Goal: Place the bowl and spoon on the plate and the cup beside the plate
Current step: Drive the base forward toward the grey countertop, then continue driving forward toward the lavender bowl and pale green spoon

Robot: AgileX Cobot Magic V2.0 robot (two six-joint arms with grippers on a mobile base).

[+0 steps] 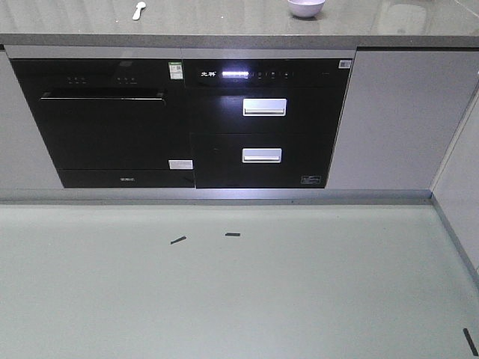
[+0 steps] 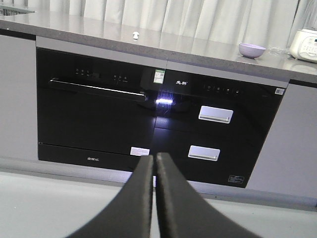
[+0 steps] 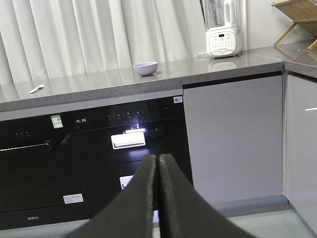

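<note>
The lavender bowl (image 1: 306, 7) stands on the grey countertop (image 1: 224, 30), right of centre; the wrist views also show the bowl (image 2: 252, 50) (image 3: 145, 68). The pale spoon (image 1: 139, 10) lies on the same counter to the left, small in the wrist views as the spoon (image 2: 135, 34) (image 3: 36, 89). The plate and the cup are out of view. My left gripper (image 2: 154, 157) is shut with nothing in it, in front of the black appliances. My right gripper (image 3: 157, 156) is shut and empty too, a little above counter height.
Under the counter sit a black dishwasher (image 1: 105, 120) and a black drawer unit (image 1: 266, 127) with a lit panel. A white blender (image 3: 223, 29) stands at the counter's right end, a wooden rack (image 3: 297, 15) beyond it. Pale floor (image 1: 224, 284) lies in front.
</note>
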